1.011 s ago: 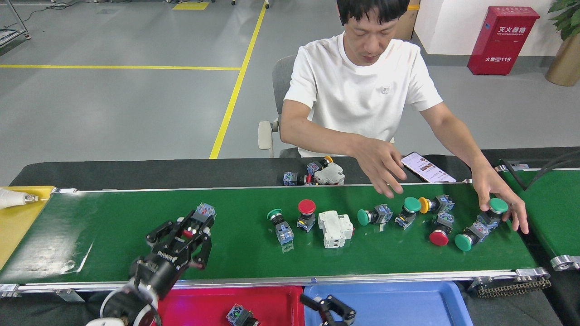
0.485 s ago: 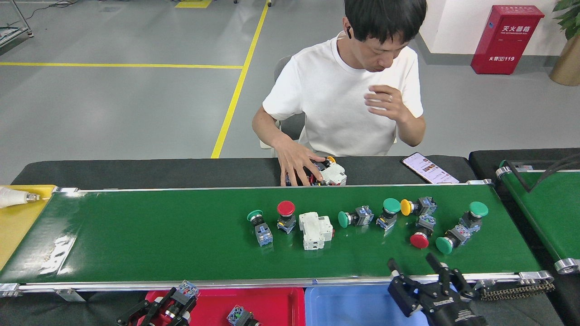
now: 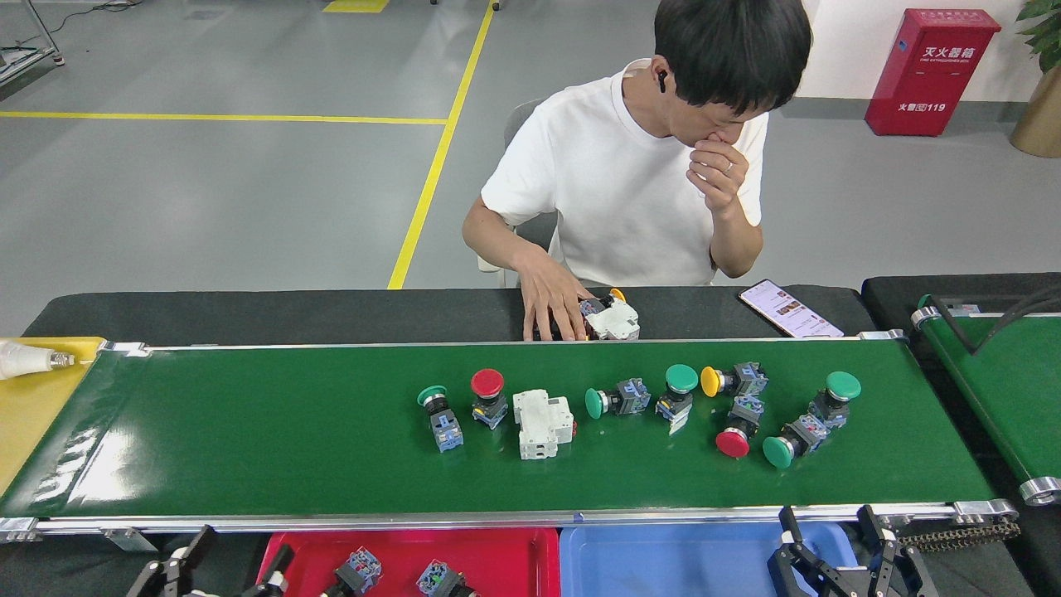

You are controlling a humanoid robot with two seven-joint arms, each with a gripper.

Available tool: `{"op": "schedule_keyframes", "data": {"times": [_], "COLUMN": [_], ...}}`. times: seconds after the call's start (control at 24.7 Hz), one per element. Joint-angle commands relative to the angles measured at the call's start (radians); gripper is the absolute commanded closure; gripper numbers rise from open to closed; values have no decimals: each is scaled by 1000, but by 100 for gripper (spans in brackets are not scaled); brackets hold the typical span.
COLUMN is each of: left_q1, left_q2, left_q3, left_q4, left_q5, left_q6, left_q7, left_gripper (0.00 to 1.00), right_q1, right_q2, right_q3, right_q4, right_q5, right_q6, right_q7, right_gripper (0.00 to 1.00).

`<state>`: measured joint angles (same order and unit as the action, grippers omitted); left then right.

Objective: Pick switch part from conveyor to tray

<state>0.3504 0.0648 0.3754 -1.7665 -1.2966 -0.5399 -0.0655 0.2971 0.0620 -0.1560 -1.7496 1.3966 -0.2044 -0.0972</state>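
Releasing one switch part (image 3: pixel 358 570) into the red tray (image 3: pixel 497 551), my left gripper (image 3: pixel 224 564) is hanging wide; right gripper (image 3: pixel 837 543) (also spread, empty) is nearing the conveyor (image 3: pixel 249 448).

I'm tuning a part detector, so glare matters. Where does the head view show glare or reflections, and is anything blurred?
Head view: a bright white glare patch sits on the conveyor near its left end; the rest of the belt is glossy, with faint reflections under parts such as the white breaker. The parts look sharp, without visible motion blur. Lighting is even, shadows soft.
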Motion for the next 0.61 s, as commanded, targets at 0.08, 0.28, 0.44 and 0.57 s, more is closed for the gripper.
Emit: {"op": "schedule_keyframes", "data": {"times": [0.08,0.28,0.44,0.57], "left_q1": [-45,-189,-335,-424], "left_q2": [-7,-8,-8,-8], "left_q3": [-27,-145,-243,-282], "left_q4": [-13,33,199,326], "left_q5": [-7,-139,-225,-248], "left_q6": [32,92,144,176], "left_q7": [-36,-43,-43,-45], "left_gripper": [0,0,0,0], "right_q1": [-73,-199,-246,-277], "right_q2": [13,-1,-1,-2], "right_q3": [102,213,234,234], "right_q4": [-1,91,144,180], "right_q5": [4,8,10,12], "right_q6": [92,286,330,332], "right_q7": [142,211,217,217], "right_gripper": [5,2,2,2]}}
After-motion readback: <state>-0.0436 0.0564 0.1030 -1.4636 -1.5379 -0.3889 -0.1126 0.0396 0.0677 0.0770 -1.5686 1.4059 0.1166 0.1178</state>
